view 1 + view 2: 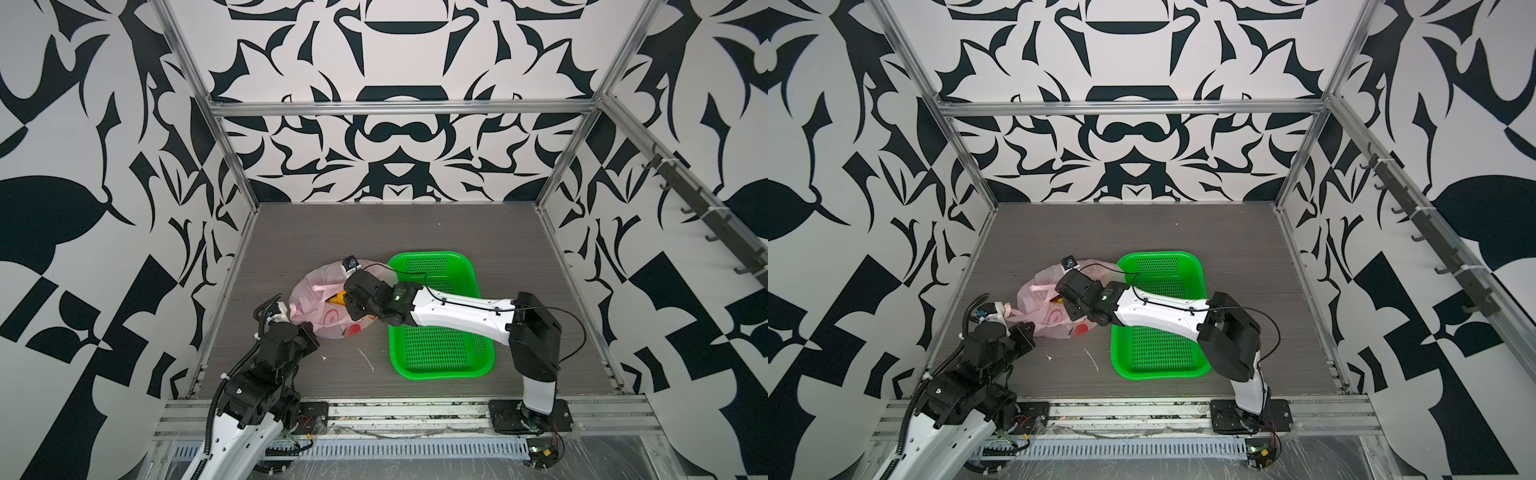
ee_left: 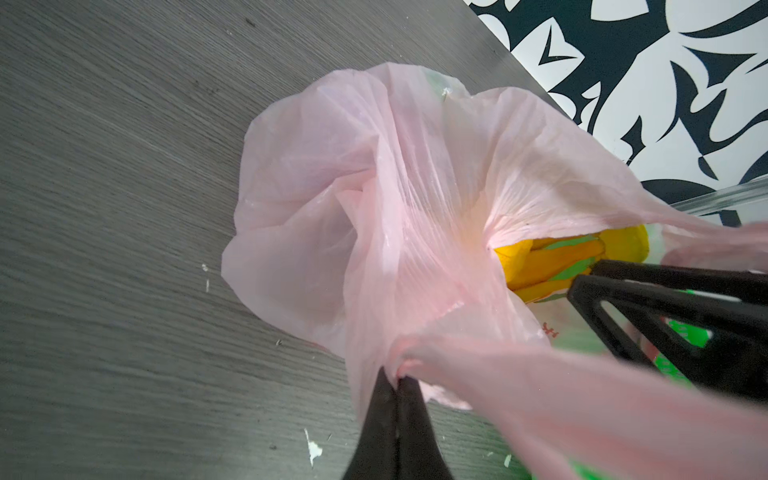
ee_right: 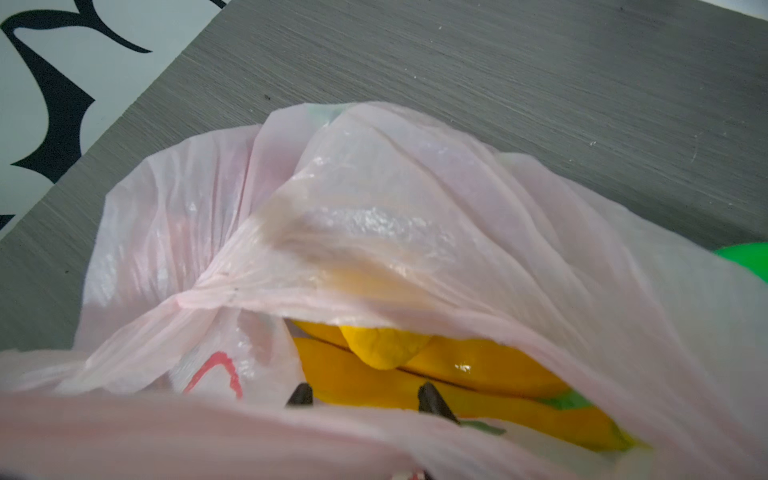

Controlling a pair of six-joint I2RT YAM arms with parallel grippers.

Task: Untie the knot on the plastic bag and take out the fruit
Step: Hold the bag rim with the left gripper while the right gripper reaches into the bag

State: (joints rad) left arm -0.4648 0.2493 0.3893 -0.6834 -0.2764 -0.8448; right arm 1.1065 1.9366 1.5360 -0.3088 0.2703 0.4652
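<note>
The pale-pink plastic bag (image 1: 314,291) (image 1: 1038,291) lies on the grey table left of centre. Its mouth gapes and a yellow banana bunch (image 3: 478,374) (image 2: 552,262) (image 1: 338,298) shows inside. A paler round yellow fruit (image 3: 382,349) rests on the bunch. My left gripper (image 2: 398,376) is shut on a gathered strip of the bag (image 2: 353,187) at its near-left edge. My right gripper (image 3: 363,395) is open at the bag's mouth, fingertips (image 3: 428,395) just in front of the bananas, partly covered by plastic (image 3: 374,208). The knot is out of view.
A green perforated basket (image 1: 440,368) (image 1: 1158,374) stands right of the bag, under my right forearm. Small white scraps (image 1: 365,359) lie on the table in front of the bag. Patterned walls and metal rails close in the table's sides and back.
</note>
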